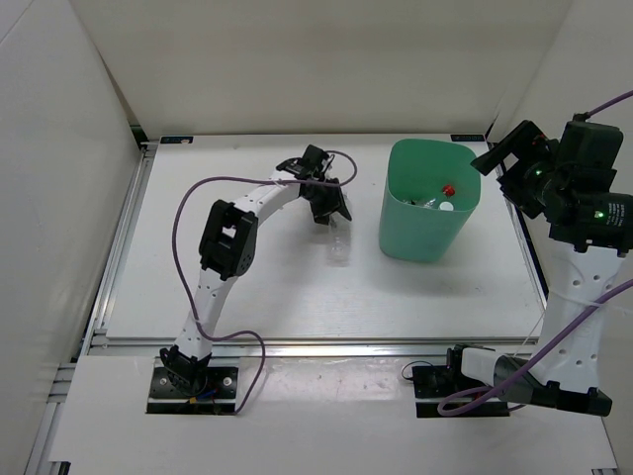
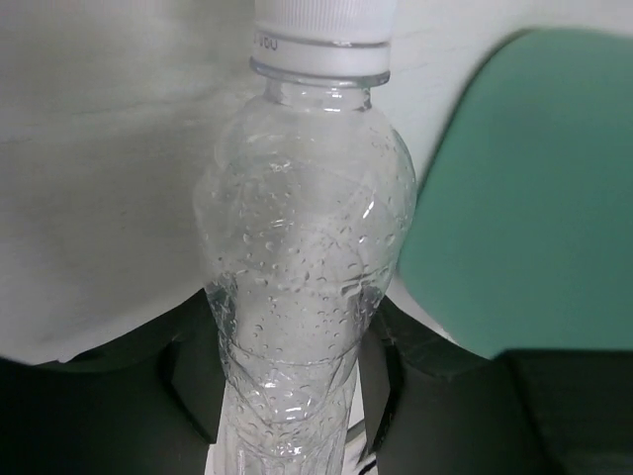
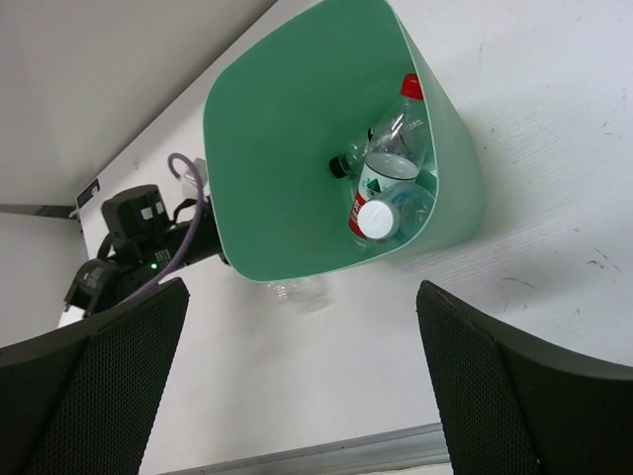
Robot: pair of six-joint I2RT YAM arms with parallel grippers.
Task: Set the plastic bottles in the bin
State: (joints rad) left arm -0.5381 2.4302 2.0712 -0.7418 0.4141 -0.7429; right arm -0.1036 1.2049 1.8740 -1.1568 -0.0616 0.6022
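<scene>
Grasping the last bottle looks to be the step in hand. The left gripper (image 1: 326,201) reaches out over the middle of the table (image 1: 247,287), and its wrist view shows the clear bottle (image 2: 302,247) between the two dark fingers (image 2: 193,371), which press its middle from either side, so the jaws are clamped on it. The bottle's white cap points away from the wrist, and beads of moisture cling to the inside of its wall. Whether it is already off the table I cannot tell.

The bin (image 1: 430,233) stands upright just to the right of that gripper, near but not touching it. Three bottles (image 3: 381,178) already lie at its bottom, one red-capped, one white-capped and one black-capped, so by my reckoning the task is about three parts done of four.

The right gripper (image 3: 302,336) hangs above the bin's right side with its fingers wide apart and nothing between them, looking down into the opening.

What comes next, I judge, is a lift and a carry. The bin is tall beside the bottle, so the bottle has to rise well above the rim before it goes sideways, or it may knock the wall and tip the bin. Once it is over the opening, the jaws need only part. The bottle's thin wall may give under the grip, so a steady hold matters
</scene>
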